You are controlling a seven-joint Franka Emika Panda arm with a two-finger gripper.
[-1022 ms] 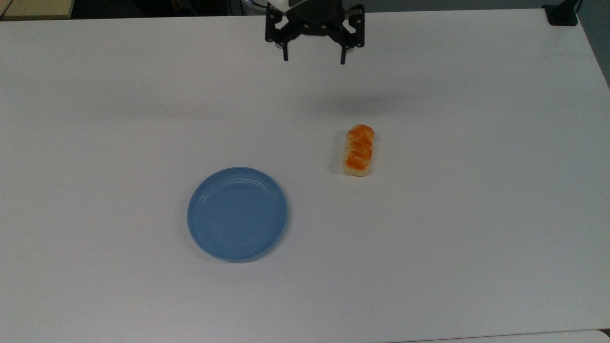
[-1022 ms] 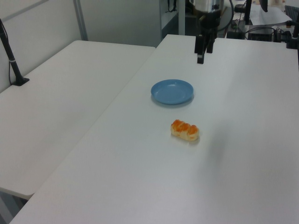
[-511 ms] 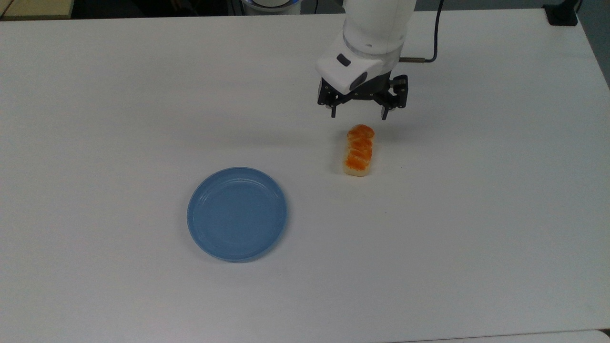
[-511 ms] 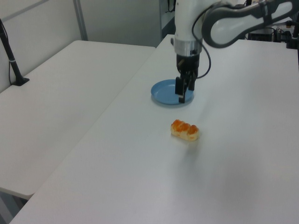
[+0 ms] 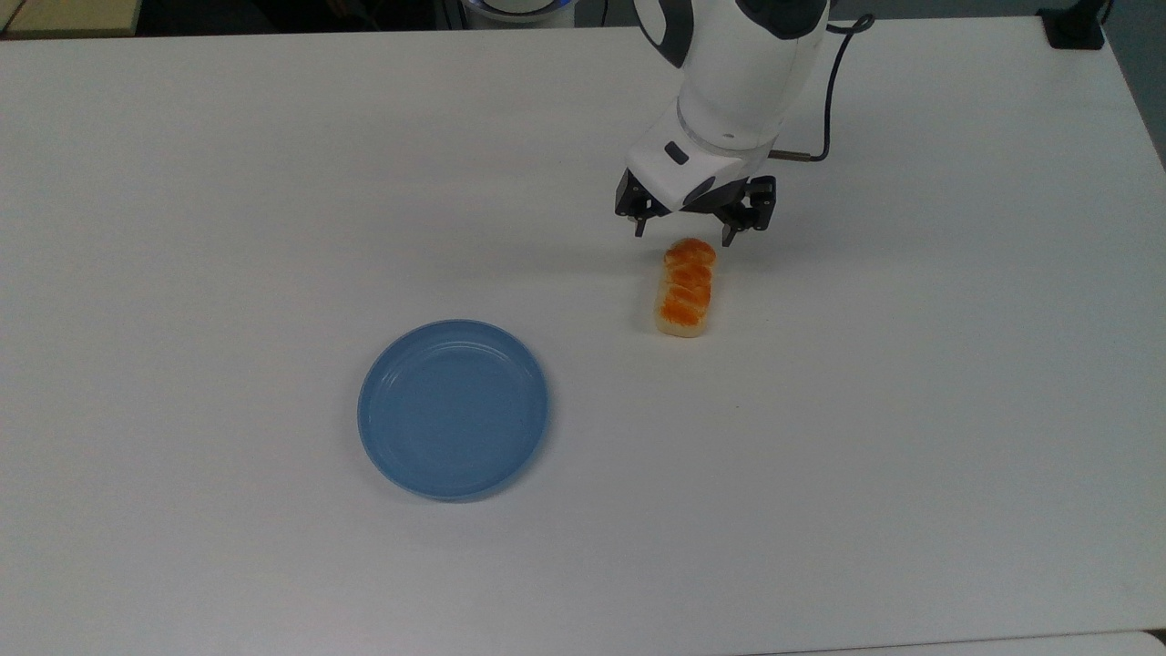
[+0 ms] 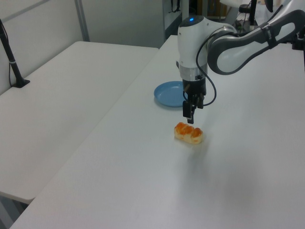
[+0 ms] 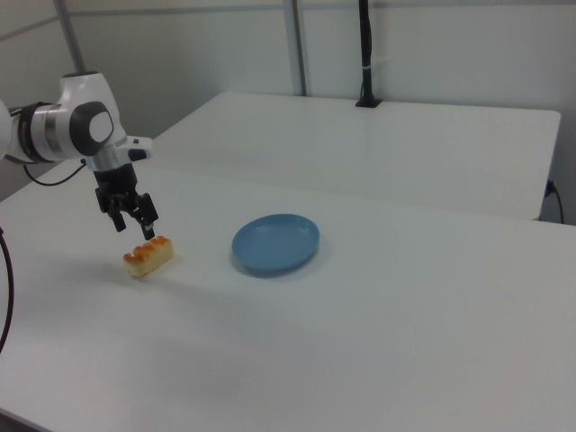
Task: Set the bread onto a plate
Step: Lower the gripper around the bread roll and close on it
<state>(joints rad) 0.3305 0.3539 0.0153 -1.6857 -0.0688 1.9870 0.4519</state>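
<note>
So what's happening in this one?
A robot arm's open gripper hangs just above one end of the bread, which lies on the white table, not yet grasped. The blue plate sits empty, apart from the bread, to the top view's lower left of it.

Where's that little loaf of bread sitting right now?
The bread lies on the white table, up and to the top view's right of the blue plate, apart from it. The open gripper hovers over the bread's far end.
</note>
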